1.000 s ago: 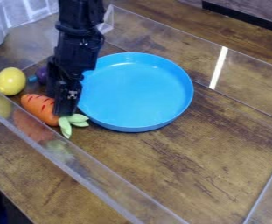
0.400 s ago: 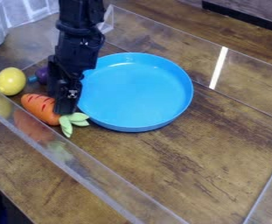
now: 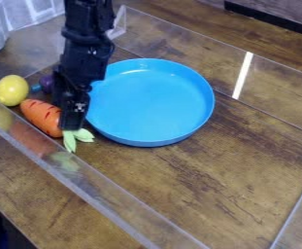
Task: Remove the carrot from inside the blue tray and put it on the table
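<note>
The carrot (image 3: 42, 115), orange with a green leafy end, lies on the table (image 3: 231, 185) just outside the left rim of the blue tray (image 3: 160, 97). The tray holds nothing. My black gripper (image 3: 72, 103) points steeply down between the carrot and the tray's rim. It is open, with its fingertips right beside the carrot's thick part and nothing held between them. The arm hides the tray's far-left rim.
A yellow round fruit (image 3: 11, 89) sits left of the carrot near the table's edge. A clear raised strip (image 3: 76, 175) runs along the front left. Bare wood lies to the right of the tray and in front of it.
The carrot has turned slightly, its leafy end swinging toward the front. The gripper has hardly moved and stays open.
</note>
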You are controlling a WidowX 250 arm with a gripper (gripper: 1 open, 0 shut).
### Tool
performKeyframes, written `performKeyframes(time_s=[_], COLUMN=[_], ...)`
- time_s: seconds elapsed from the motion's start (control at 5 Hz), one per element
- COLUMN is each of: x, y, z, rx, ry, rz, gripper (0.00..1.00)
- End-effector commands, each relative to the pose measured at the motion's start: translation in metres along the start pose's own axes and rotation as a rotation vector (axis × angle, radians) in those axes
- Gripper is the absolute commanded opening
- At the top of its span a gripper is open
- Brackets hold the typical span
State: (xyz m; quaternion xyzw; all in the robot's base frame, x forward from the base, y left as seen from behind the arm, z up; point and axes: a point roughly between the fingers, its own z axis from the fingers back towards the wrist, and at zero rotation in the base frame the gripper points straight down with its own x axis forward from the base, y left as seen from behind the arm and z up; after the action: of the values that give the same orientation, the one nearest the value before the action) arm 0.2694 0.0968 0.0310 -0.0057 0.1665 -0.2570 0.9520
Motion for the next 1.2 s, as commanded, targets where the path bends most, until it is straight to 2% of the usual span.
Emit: performKeyframes(time_s=[0.0, 0.6, 0.8, 1.0], x=[0.001, 0.002, 0.002, 0.000], y=[0.013, 0.021, 0.022, 0.023], z=[0.009, -0.004, -0.006, -0.007], rx=[0.043, 0.042, 0.040, 0.041], ry=[-0.034, -0.030, -0.030, -0.031], rz=[0.020, 0.032, 0.037, 0.038], gripper=[1.00, 1.00, 0.00, 0.00])
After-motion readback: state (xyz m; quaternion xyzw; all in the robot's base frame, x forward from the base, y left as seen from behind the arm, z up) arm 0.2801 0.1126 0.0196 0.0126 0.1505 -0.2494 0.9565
